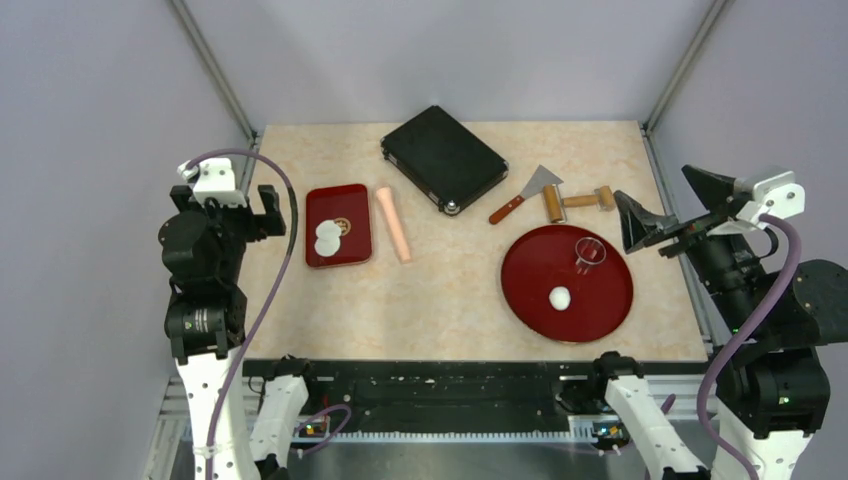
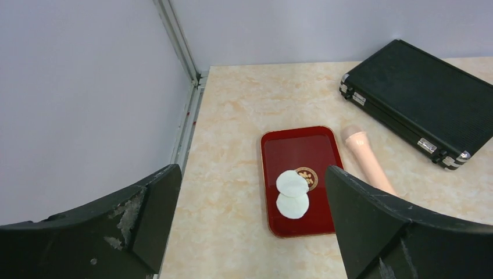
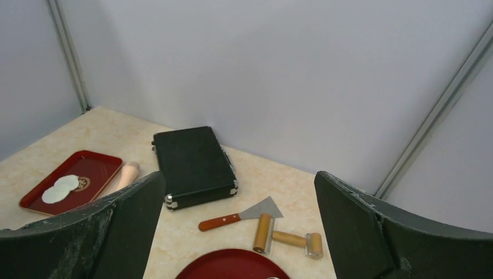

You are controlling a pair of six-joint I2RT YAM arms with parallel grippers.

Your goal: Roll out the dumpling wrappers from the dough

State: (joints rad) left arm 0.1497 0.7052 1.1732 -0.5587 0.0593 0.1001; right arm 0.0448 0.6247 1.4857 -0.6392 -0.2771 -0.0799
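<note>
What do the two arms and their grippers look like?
The left arm and right arm have black joint housings, white lower links and white wrist mounts, each trailing a purple cable. The left gripper and right gripper have broad black wedge-shaped fingers, scuffed whitish inside.

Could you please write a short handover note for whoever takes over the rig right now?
Left gripper: open, empty, left of the small tray.
Right gripper: open, empty, right of the round plate.
Done: two wrappers lie touching on the tray.
Left: the dough ball sits on the plate near the ring cutter, not yet rolled. The rolling pin lies just right of the tray.
</note>
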